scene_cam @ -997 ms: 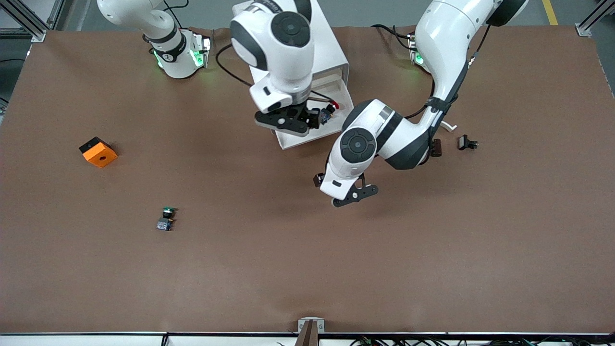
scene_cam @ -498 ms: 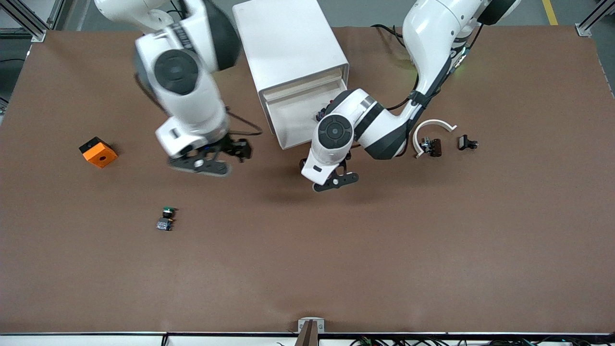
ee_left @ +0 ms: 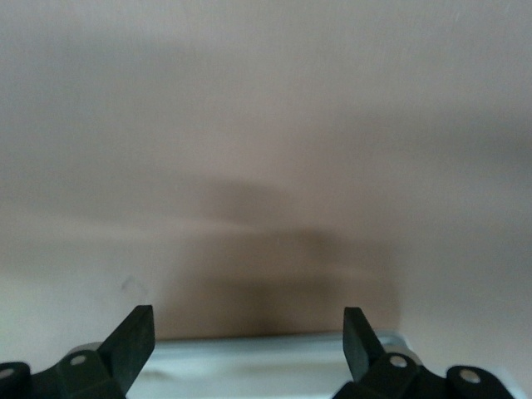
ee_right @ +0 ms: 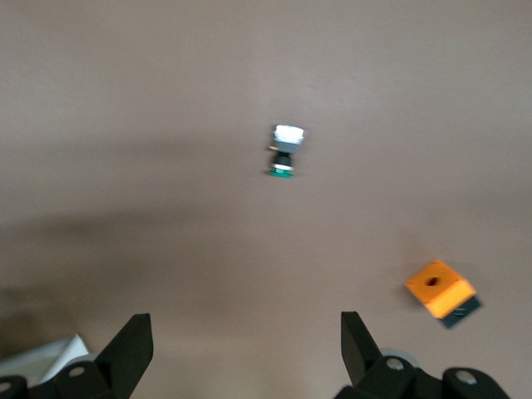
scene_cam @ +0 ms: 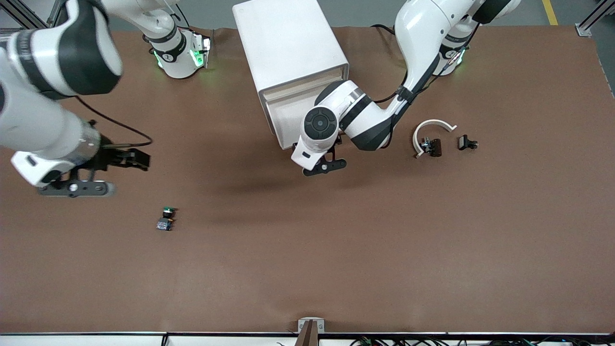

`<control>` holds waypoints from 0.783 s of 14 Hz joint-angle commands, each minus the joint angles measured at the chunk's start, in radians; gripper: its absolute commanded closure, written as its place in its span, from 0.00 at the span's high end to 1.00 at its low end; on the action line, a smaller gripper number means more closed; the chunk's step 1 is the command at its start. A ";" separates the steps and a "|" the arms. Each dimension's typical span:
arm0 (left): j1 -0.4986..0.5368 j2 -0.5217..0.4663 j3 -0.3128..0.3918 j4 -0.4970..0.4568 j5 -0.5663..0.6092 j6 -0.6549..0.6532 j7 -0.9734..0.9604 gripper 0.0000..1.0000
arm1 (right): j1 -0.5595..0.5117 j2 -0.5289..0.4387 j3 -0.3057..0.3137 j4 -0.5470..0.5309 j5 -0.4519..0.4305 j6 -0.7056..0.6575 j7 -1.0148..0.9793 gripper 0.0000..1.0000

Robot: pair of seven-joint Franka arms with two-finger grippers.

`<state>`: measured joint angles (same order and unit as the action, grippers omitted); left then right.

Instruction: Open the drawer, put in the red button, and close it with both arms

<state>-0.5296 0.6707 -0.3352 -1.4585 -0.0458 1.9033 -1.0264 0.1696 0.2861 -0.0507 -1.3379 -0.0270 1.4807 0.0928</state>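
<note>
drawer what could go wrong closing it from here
1. The left gripper, open, sits at the front edge of the open drawer, toward one corner. A push there could skew the tray or shove the cabinet.
2. The right gripper, open, is over the table near the orange block, so a two-arm close is not set up.
3. The left arm hides part of the tray, and the red button cannot be seen.
</note>
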 commanded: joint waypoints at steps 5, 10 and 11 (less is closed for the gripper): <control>0.003 -0.048 -0.031 -0.048 -0.065 -0.064 -0.053 1.00 | -0.229 0.002 0.028 0.077 0.039 -0.112 -0.162 1.00; 0.000 -0.042 -0.068 -0.069 -0.091 -0.064 -0.093 1.00 | -0.236 -0.002 0.023 0.107 0.038 -0.137 -0.151 1.00; 0.000 -0.039 -0.071 -0.071 -0.091 -0.064 -0.104 1.00 | -0.249 -0.002 0.023 0.124 0.047 -0.148 -0.156 1.00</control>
<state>-0.5311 0.6536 -0.3938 -1.4979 -0.1180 1.8458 -1.1044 -0.0558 0.2863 -0.0409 -1.2628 0.0152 1.3636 -0.0676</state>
